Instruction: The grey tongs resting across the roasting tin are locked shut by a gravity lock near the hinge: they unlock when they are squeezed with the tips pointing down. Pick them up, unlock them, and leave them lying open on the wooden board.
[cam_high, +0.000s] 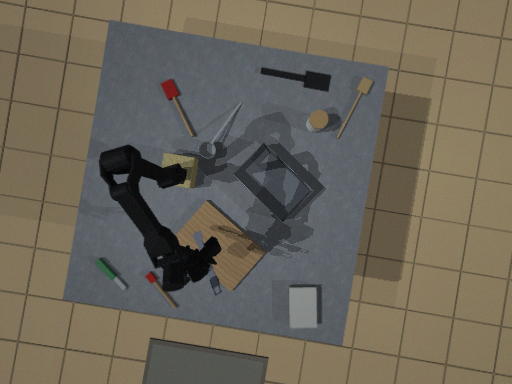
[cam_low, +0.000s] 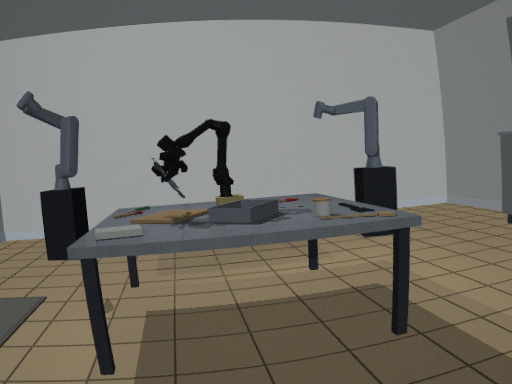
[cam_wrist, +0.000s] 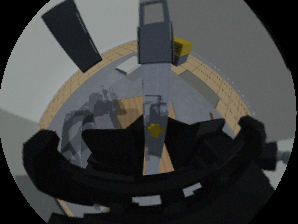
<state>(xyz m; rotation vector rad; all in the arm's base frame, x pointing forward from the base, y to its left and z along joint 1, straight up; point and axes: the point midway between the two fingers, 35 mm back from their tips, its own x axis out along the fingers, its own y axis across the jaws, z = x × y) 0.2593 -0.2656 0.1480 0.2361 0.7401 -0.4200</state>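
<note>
So the pincer (cam_low: 167, 170) is clamped on the grey tongs (cam_low: 173, 185), holding them up in the air well above the table (cam_low: 240, 235). From the side view the tongs stick out below the pincer at a slant, tips pointing down and to the right. From above they hang over the near-left edge of the wooden board (cam_high: 235, 252), with one end poking out past the board's edge. The roasting tin (cam_high: 280, 187) sits further right, well apart.
</note>
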